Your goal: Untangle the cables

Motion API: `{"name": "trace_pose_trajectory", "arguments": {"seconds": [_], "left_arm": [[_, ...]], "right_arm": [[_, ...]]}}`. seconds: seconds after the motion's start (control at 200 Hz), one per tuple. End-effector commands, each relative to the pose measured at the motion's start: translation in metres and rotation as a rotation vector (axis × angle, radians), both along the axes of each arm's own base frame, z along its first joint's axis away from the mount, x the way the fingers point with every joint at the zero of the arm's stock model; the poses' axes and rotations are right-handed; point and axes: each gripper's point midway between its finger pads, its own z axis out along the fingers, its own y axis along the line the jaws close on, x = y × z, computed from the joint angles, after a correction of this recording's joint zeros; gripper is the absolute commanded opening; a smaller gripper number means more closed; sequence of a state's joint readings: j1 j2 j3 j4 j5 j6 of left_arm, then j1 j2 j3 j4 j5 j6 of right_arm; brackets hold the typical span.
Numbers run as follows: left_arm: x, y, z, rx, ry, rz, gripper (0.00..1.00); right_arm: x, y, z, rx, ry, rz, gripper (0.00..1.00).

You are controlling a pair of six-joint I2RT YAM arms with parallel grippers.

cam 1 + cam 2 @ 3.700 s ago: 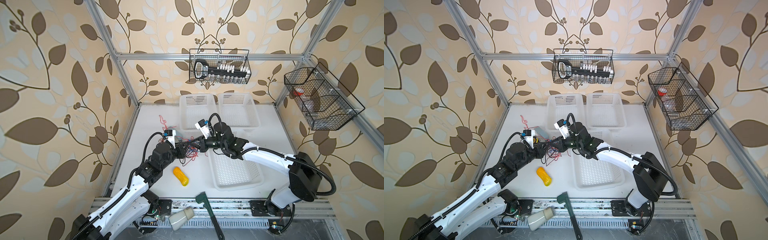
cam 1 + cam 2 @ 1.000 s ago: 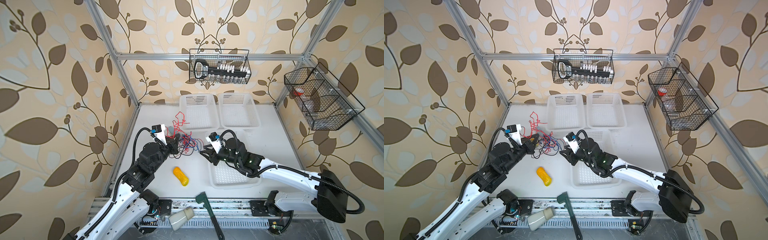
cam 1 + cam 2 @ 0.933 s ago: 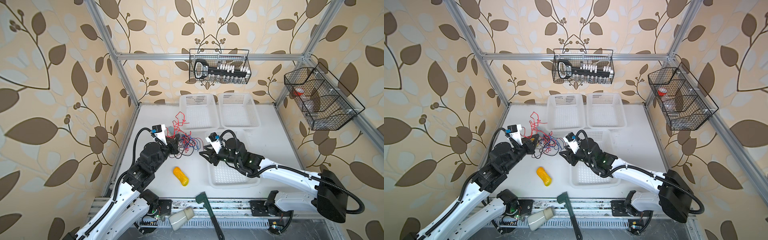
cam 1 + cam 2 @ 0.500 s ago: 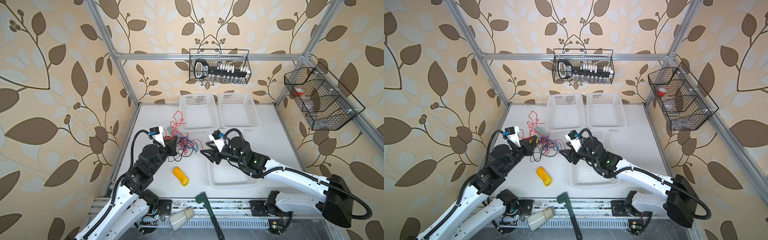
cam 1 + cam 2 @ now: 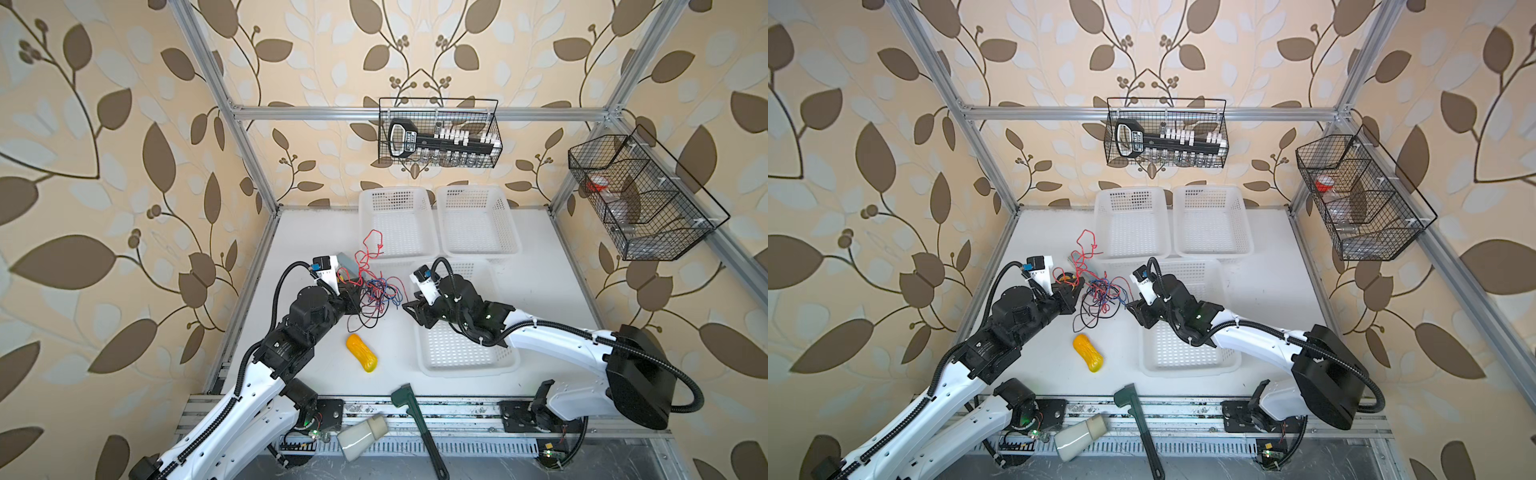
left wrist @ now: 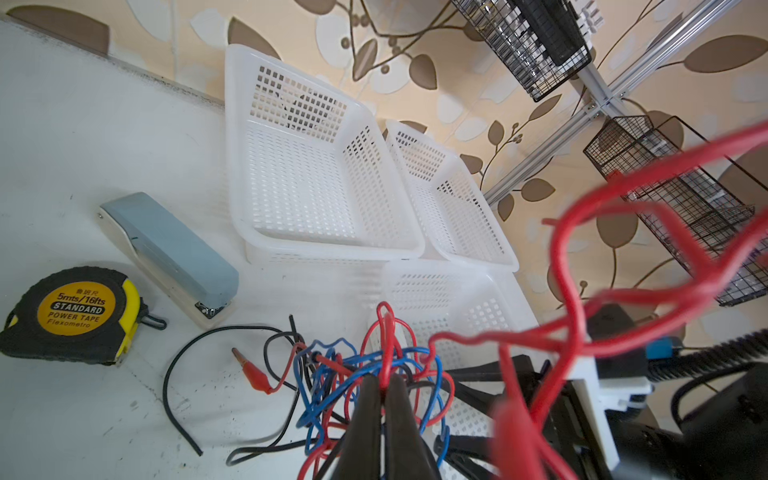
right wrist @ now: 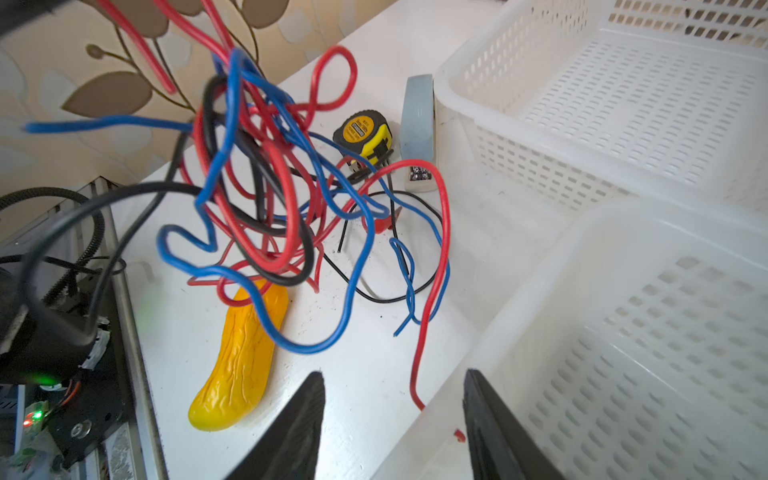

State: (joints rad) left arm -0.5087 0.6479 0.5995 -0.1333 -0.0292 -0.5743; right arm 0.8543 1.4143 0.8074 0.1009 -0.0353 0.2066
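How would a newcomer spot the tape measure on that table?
On the white table, find the back left white basket; a blue-grey stapler lies beside it. Just beyond the stapler sits the tape measure, the only round black-and-yellow case with an orange label.

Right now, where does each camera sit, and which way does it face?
Top views: high over the front edge, looking down on the table; both arms show, left pincer shut on the cables, right pincer open nearby.
Left wrist: on the left arm, looking past its shut fingers at baskets, stapler and tape measure.
Right wrist: on the right arm, looking between its open fingers at the cables and a yellow toy.
Shared: both wrist views show cables, stapler and tape measure.
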Motion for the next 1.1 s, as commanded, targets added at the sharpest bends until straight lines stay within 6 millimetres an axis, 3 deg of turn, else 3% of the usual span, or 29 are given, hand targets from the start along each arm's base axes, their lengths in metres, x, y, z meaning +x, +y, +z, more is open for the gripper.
{"name": "trace_pose_trajectory", "arguments": {"seconds": [0.0,0.15,0.265,0.475,0.835,0.905,1.095], "left_arm": [[0.002,0.004,0.010,-0.040,-0.031,0.026,0.00],[-0.002,0.006,0.004,-0.049,-0.028,0.029,0.00],[-0.003,0.007,0.002,-0.052,-0.026,0.029,0.00],[-0.002,0.008,-0.004,-0.039,-0.014,0.039,0.00],[0.003,0.009,-0.018,-0.020,0.015,0.058,0.00],[0.002,0.011,-0.019,-0.015,0.019,0.066,0.00],[0.001,0.016,-0.019,-0.003,0.011,0.086,0.00]], "right_arm": [[0.016,0.007,0.012,0.015,-0.035,-0.040,0.54],[0.024,0.016,0.006,-0.001,-0.029,-0.035,0.48],[0.027,0.024,0.002,-0.004,-0.016,-0.017,0.36],[0.021,0.032,-0.005,0.001,0.029,0.026,0.00],[0.010,0.049,-0.026,-0.026,0.082,0.082,0.00],[0.007,0.057,-0.021,-0.005,0.082,0.108,0.00],[0.006,0.081,0.015,0.119,0.072,0.173,0.00]]}}
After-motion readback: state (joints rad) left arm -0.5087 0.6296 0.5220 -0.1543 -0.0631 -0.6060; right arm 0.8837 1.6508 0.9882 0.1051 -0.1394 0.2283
